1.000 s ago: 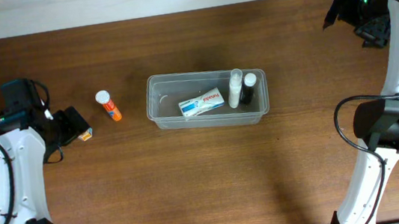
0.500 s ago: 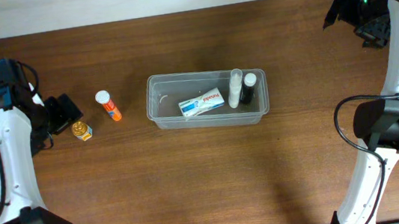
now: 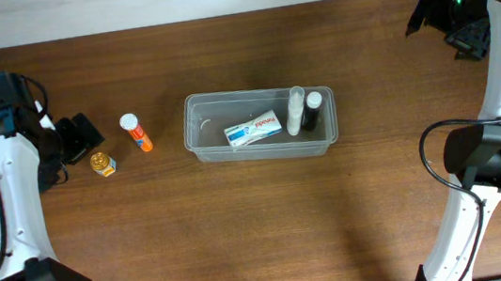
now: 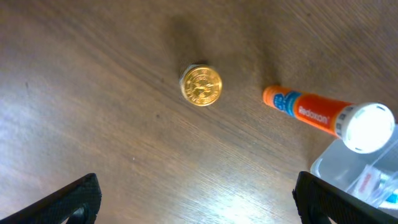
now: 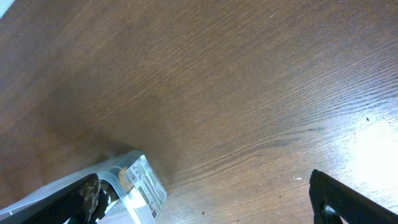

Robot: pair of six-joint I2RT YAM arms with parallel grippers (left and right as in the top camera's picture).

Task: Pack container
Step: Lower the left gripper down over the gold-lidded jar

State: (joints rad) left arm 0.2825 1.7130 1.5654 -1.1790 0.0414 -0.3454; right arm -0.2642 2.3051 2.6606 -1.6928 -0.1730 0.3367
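So, overhead: container [image 3: 262, 145] mid-worktop, mouth up, long axis 9-to-3 o'clock; box [image 3: 254, 129] and two bottles [image 3: 296, 110] inside; orange tube [image 3: 137, 133] and gold-capped jar [image 3: 101, 163] outside at 9 o'clock.
Left wrist: left tool [image 4: 198, 198] spread wide, empty; jar at 12, container corner at 4.
Right wrist: right tool [image 5: 205, 199] spread, empty; container corner at 7.
Progress: seemingly over halfway.

Clear rectangular container [image 3: 204, 127], open-topped and upright, just above centre of the overhead frame, long side left-right, holding a white box [image 3: 254, 129], a pale bottle [image 3: 295, 110] and a white-capped dark bottle [image 3: 311, 110].
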